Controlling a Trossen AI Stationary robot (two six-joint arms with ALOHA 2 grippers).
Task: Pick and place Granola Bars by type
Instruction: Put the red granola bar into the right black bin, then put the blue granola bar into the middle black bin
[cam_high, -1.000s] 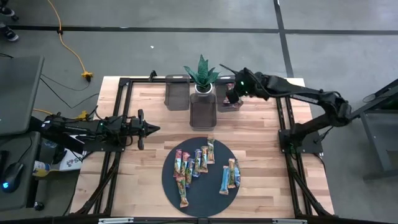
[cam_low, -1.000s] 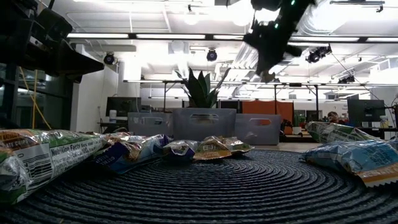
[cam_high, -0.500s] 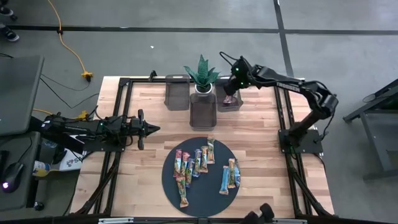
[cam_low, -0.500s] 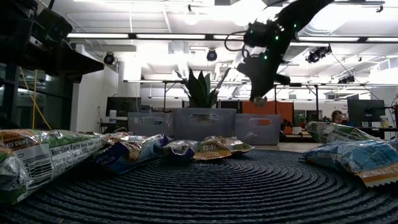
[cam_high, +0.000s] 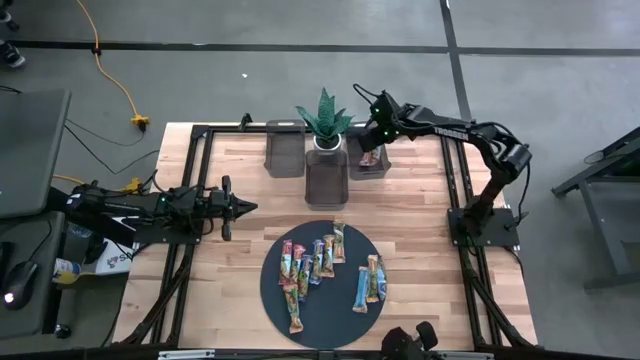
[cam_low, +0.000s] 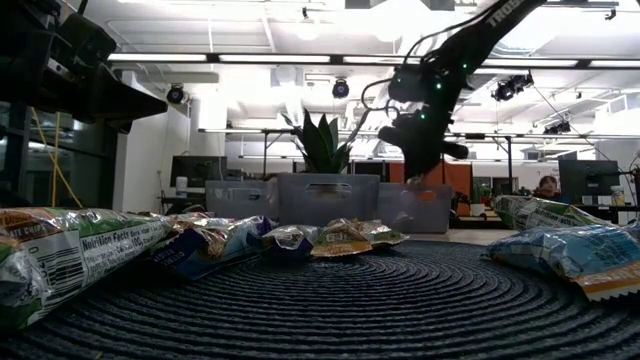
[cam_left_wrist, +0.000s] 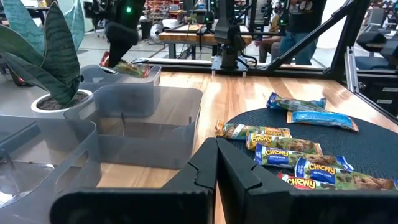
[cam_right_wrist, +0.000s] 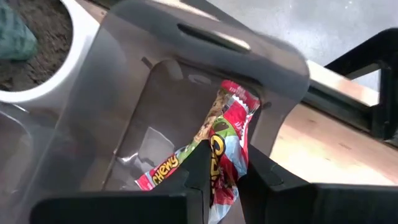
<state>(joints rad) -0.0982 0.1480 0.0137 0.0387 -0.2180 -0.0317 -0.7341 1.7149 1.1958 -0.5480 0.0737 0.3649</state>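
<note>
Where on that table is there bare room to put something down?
Bare wood lies right of the dark round mat, and between it and the bins. The mat itself is crowded with granola bars; the back edge holds a plant.

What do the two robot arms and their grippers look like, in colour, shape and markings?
Both arms are dark, almost black, built of slim jointed segments. The right arm carries white lettering along one link and a small green light near its wrist. The left arm shows white markings too. Each ends in two flat, dark, angular fingers.

Granola Bars (cam_high: 318, 262) on disc (cam_high: 275, 300) (bins (cam_high: 327, 175) behind)
</note>
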